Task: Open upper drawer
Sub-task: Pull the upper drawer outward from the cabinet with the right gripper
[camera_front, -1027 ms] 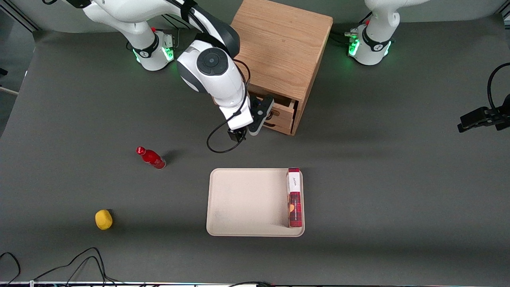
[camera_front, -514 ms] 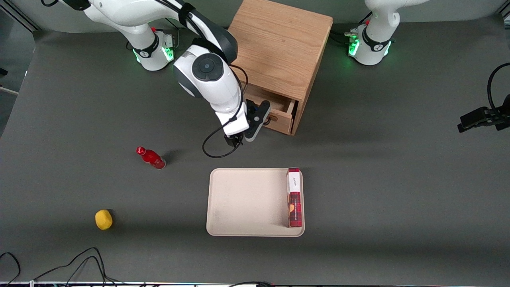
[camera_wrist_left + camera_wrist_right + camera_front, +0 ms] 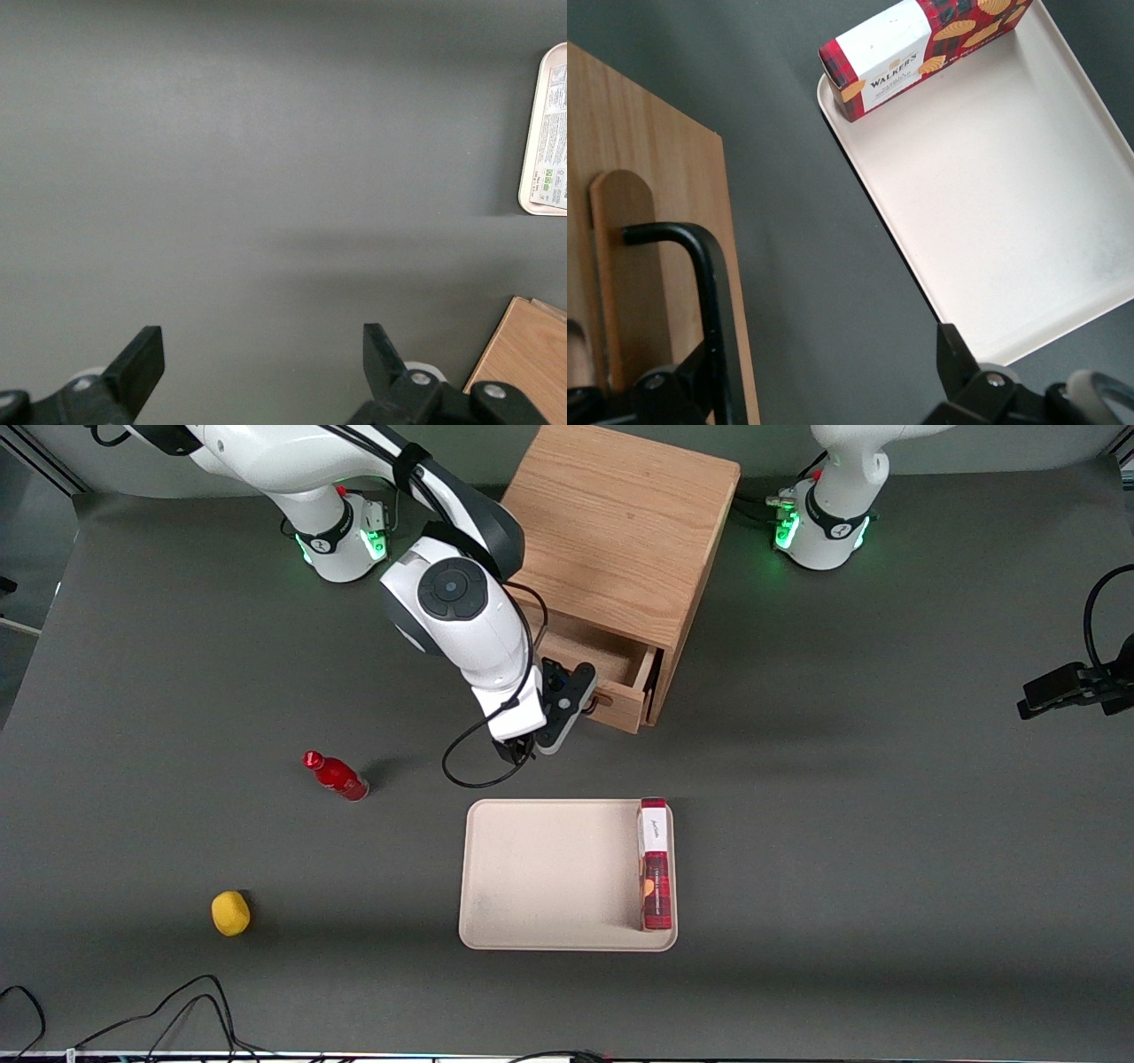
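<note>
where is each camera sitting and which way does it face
Front view: high over the table, looking down on the gripper at the upper drawer, both arms showing.
Right wrist view: on the working arm, looking down past its fingers at the handle and tray.
Left wrist view: on the parked arm, facing bare table.
All three share the tray with the cookie box.

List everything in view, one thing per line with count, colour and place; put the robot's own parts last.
Cabinet: one, light oak, between the arm bases.
Upper drawer: one, light oak with black bar handle, pulled partly out of the cabinet.
Tray: one, cream, nearer the front camera than the cabinet.
Biscuit box: one, red tartan and white, on edge in the tray along one side wall.
Bottle: one, red, lying toward the working arm's end.
Yellow ball: one, nearer the camera than the bottle.
Gripper: one, black, at the drawer handle.
</note>
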### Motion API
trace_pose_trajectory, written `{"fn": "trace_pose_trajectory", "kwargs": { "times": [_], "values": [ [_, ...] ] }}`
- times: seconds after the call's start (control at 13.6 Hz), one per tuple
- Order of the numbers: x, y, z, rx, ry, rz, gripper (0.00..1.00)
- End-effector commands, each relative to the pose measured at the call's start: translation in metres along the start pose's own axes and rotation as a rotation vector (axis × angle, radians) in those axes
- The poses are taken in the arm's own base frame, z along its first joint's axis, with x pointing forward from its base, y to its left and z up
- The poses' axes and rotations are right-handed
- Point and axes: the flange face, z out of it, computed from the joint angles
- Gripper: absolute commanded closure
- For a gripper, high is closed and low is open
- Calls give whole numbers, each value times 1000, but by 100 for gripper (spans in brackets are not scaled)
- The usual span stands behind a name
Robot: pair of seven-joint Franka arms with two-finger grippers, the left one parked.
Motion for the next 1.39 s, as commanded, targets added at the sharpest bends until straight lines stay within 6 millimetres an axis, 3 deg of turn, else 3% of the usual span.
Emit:
{"fn": "trace_pose_trajectory", "kwargs": {
  "times": [0.0, 1.32],
  "values": [
    [6, 9, 7, -10, 7, -8, 0],
    [2, 52, 8, -71, 4, 17, 0]
  ]
}}
